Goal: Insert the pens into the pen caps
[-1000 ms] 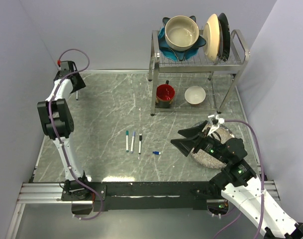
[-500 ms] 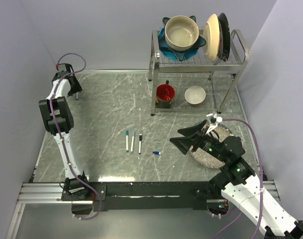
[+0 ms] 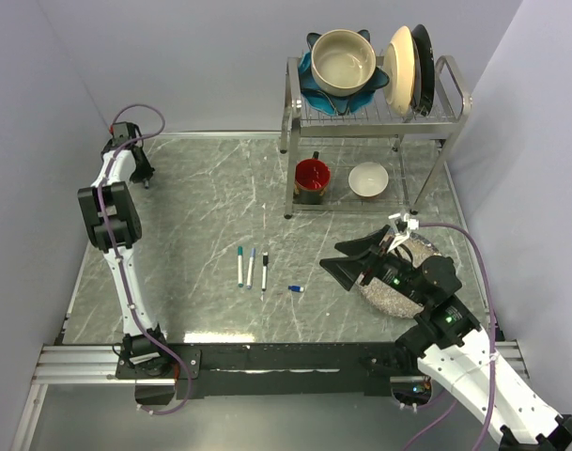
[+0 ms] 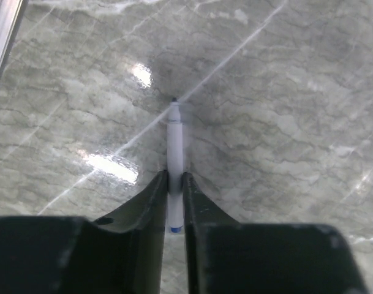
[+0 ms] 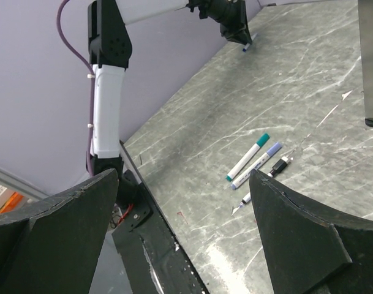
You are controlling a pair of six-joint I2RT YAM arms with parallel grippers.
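Pens [image 3: 251, 268], three of them, lie side by side near the middle of the marbled surface [image 3: 192, 216]: one teal-capped, one blue-capped, one with a black end. A small blue cap [image 3: 296, 288] lies just to their right, apart from them. A fourth pen [image 4: 175, 138], white-barrelled, is at the far left corner of the surface, pinched between the fingers of the left gripper [image 4: 175, 174], its tip pointing away from the wrist. The right gripper [image 3: 331, 258] hangs to the right of the blue cap, nearer than the dish rack [image 3: 375, 113], its fingers spread wide and holding nothing.
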